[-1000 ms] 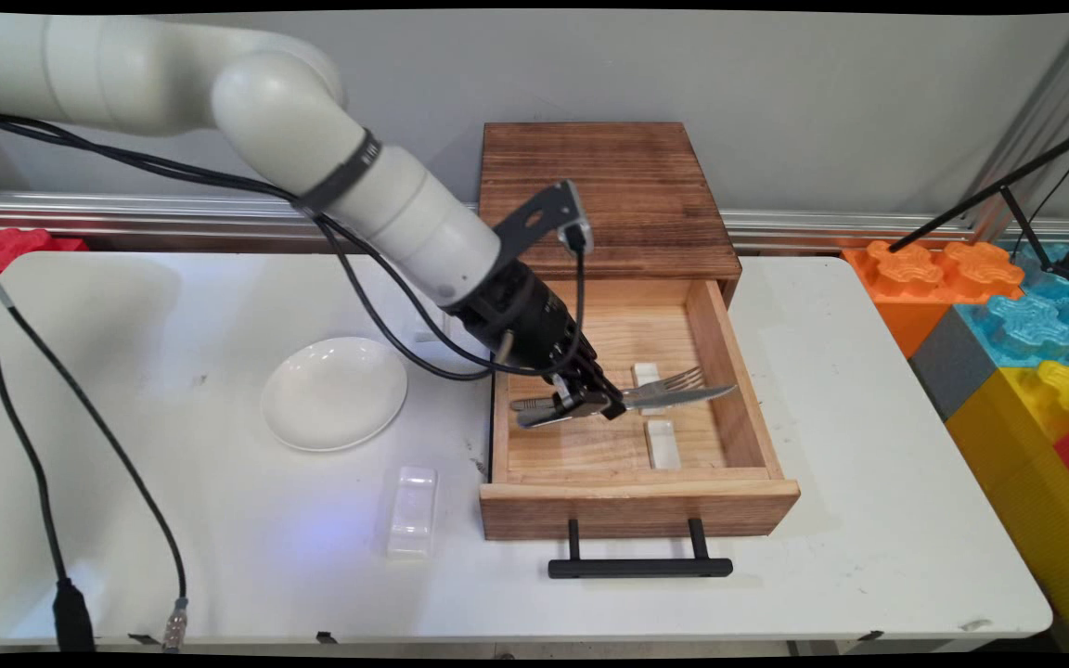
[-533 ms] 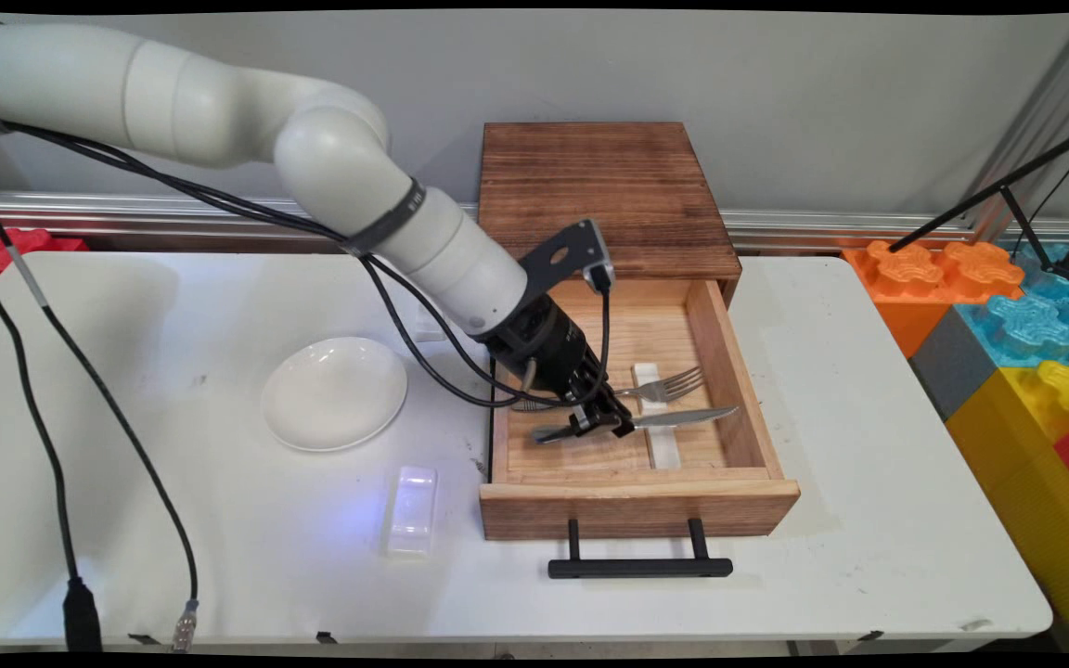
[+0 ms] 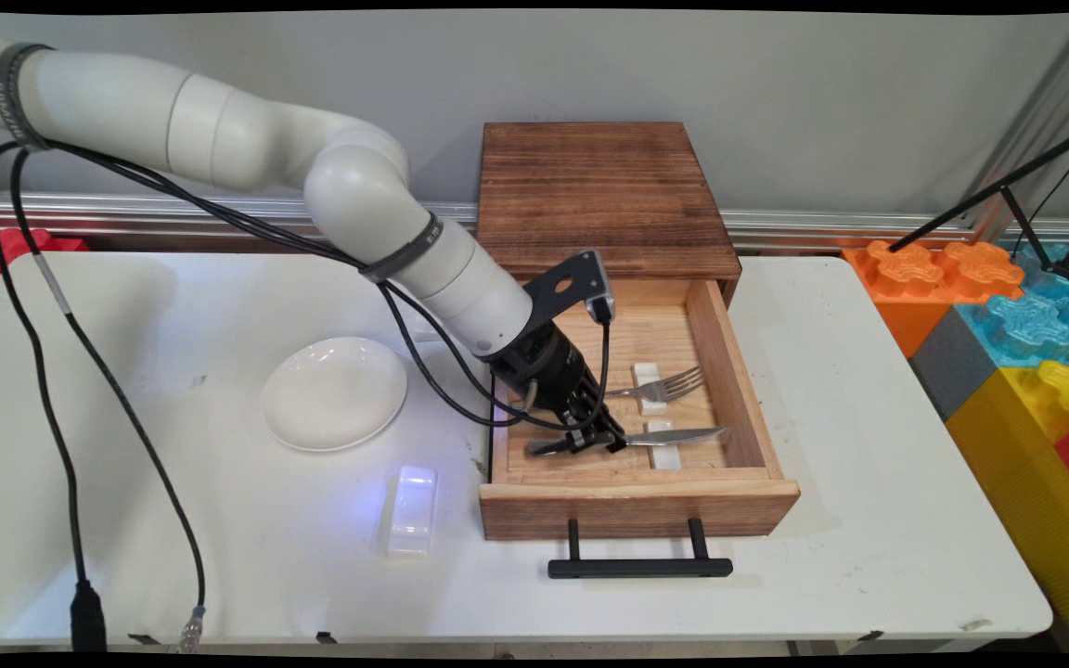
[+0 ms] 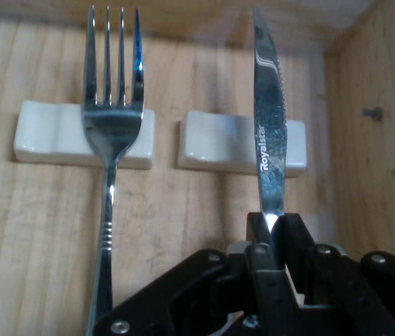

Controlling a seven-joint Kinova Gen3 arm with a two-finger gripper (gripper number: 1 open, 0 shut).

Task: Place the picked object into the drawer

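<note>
My gripper (image 3: pixel 601 438) (image 4: pixel 273 227) is down inside the open wooden drawer (image 3: pixel 739 408), shut on a steel table knife (image 3: pixel 683 435) (image 4: pixel 268 133). The knife lies level, its blade over the nearer white cutlery rest (image 3: pixel 663 443) (image 4: pixel 215 142); whether it touches the rest I cannot tell. A steel fork (image 3: pixel 669 385) (image 4: pixel 111 126) lies beside it with its neck on the farther white rest (image 3: pixel 647 374) (image 4: pixel 43 133). The knife's handle sticks out behind the fingers toward the drawer's left wall.
The drawer belongs to a dark wooden cabinet (image 3: pixel 601 190) at the table's back; its black handle (image 3: pixel 638 566) juts toward the near edge. A white plate (image 3: pixel 334 391) and a clear plastic block (image 3: pixel 412 509) lie left of the drawer. Coloured foam blocks (image 3: pixel 1008 315) stand at the right.
The gripper has carried the knife down and toward the drawer's front, from beside the fork to over the nearer rest. The fork has stayed on its rest.
</note>
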